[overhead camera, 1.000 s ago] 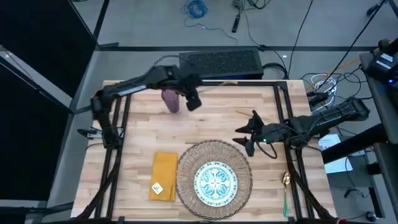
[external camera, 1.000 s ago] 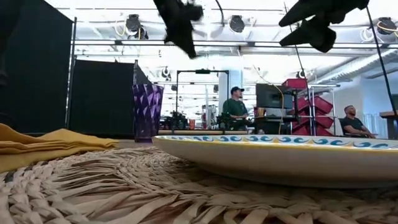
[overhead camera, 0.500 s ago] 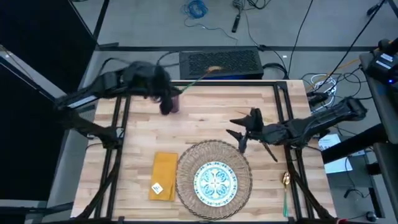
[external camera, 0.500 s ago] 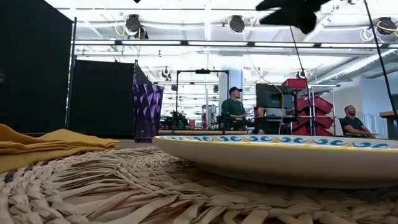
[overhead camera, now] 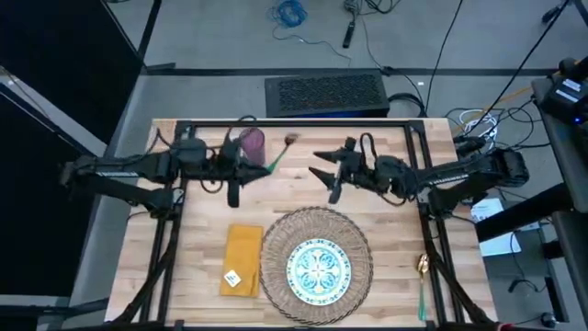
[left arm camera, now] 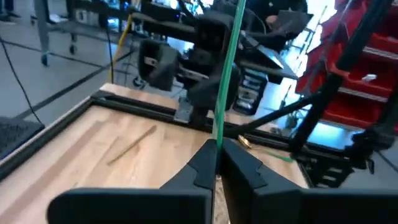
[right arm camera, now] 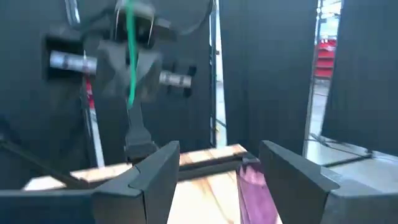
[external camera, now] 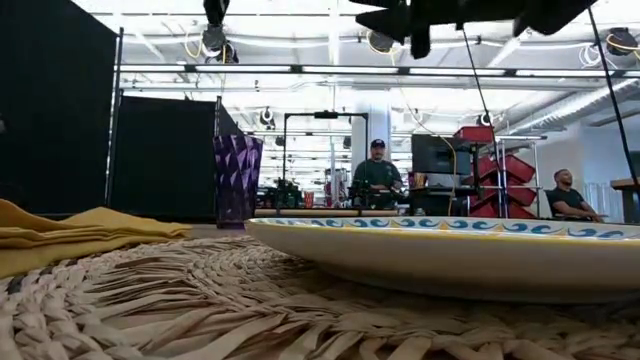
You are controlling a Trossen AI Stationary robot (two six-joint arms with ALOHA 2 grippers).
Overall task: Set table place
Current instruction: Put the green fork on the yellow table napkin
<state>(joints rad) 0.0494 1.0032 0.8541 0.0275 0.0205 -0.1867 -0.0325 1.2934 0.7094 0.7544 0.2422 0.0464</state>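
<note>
The left gripper [overhead camera: 246,168] swung inward, apparently pinching a green-handled utensil [left arm camera: 225,74]; right gripper [overhead camera: 323,171] spread.

Beyond the far table edge, a black perforated box [overhead camera: 326,93]; on the grey floor, a coiled blue cable [overhead camera: 290,12]. In the room behind, 2 seated people [external camera: 377,172] [external camera: 566,194] near red bins [external camera: 503,175].

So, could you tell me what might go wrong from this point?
1. The left gripper is shut on the thin green-handled utensil, which passes close beside the purple tumbler; a swing might knock it over.
2. The open right gripper faces the left one over the table, so they could collide.
</note>
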